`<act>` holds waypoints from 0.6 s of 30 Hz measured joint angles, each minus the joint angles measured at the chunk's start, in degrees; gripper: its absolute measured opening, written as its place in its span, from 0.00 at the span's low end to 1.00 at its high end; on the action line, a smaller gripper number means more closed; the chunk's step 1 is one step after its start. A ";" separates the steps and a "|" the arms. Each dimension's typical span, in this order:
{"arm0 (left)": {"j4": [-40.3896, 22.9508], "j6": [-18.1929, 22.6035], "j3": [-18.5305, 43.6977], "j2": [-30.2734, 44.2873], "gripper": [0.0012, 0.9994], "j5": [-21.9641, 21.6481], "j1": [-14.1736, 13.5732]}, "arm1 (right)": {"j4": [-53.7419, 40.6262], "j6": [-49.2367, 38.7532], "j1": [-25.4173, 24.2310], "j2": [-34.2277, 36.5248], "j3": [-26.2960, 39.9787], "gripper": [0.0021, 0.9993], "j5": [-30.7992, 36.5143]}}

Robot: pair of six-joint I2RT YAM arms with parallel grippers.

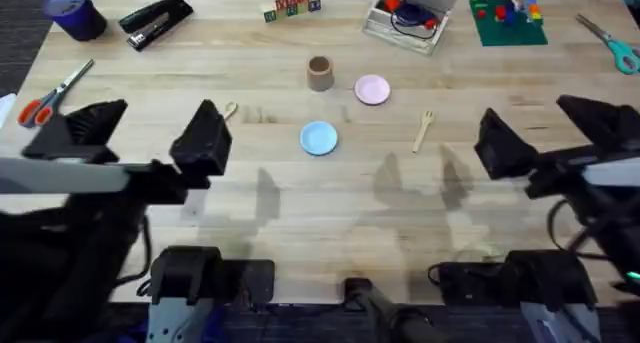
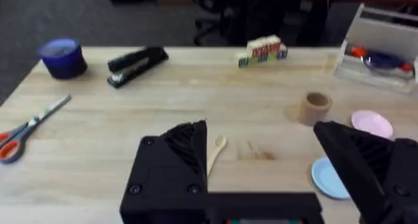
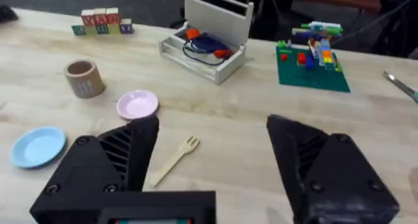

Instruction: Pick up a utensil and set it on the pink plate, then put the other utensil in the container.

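Nearest the arm bases, the left gripper (image 1: pixel 160 133) hangs wide open and empty over the worktop (image 1: pixel 300 213), well to the left of the light blue plate (image 1: pixel 319 138); the right gripper (image 1: pixel 545 133) hangs just as wide and empty, well to that plate's right. The spoon-like utensil (image 1: pixel 229 110) lies left of the blue plate, just beside the left gripper's inner finger. The wooden fork (image 1: pixel 424 129) lies right of the blue plate, tines pointing away from the bases. Beyond the blue plate sits the pink plate (image 1: pixel 372 89), bare, and left of that the brown container (image 1: pixel 319 73), upright.
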 joint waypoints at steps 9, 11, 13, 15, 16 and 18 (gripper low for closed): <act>-17.34 1.27 20.13 17.04 0.99 -0.04 0.00 | -13.25 -0.05 0.00 14.34 19.04 0.99 0.48; -20.31 2.20 24.46 20.75 0.99 -0.20 0.00 | -15.83 -0.09 0.00 18.68 23.27 1.00 0.50; -22.49 3.03 28.64 24.13 0.99 -0.32 0.00 | -18.99 -0.52 0.00 22.70 27.40 1.00 0.50; -24.69 3.75 32.80 27.44 0.99 -0.42 0.00 | -22.12 -1.19 0.00 26.68 31.70 1.00 0.50; -25.67 4.05 34.78 29.05 0.99 -0.42 0.00 | -23.67 -1.35 0.00 28.54 33.90 1.00 0.50; -27.72 4.48 38.23 31.91 0.99 -0.42 0.00 | -26.82 -1.62 0.00 31.81 38.20 1.00 0.50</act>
